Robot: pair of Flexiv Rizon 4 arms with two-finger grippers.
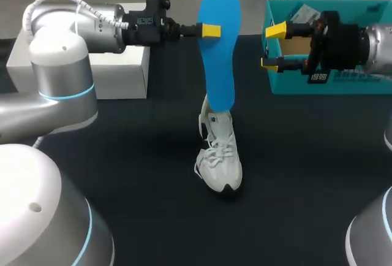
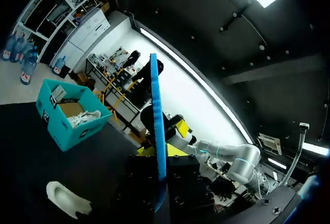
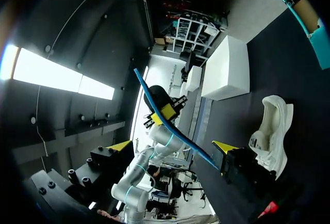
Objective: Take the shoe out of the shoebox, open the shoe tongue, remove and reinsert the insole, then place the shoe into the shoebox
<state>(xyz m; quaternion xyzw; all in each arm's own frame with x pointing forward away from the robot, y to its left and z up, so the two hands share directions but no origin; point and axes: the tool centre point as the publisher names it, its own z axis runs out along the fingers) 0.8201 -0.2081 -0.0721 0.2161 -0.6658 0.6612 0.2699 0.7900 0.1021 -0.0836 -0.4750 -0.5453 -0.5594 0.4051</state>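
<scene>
My left gripper [image 1: 211, 30] is shut on the blue insole [image 1: 219, 51] and holds it on edge above the table. The insole's lower end hangs over the heel of the white shoe [image 1: 220, 155], which stands upright on the black table with its toe toward the front edge. In the left wrist view the insole [image 2: 157, 126] runs edge-on between my left gripper's [image 2: 157, 154] tips. My right gripper [image 1: 272, 47] stands open just right of the insole, apart from it. In the right wrist view the insole [image 3: 170, 126] is ahead of the right gripper [image 3: 172, 146], and the shoe [image 3: 270, 131] lies beside it.
The teal shoebox [image 1: 318, 85] stands open at the back right, behind my right gripper. In the left wrist view a second white shoe [image 2: 85, 116] shows inside the shoebox [image 2: 62, 126]. A white box [image 1: 116, 70] sits at the back left under my left arm.
</scene>
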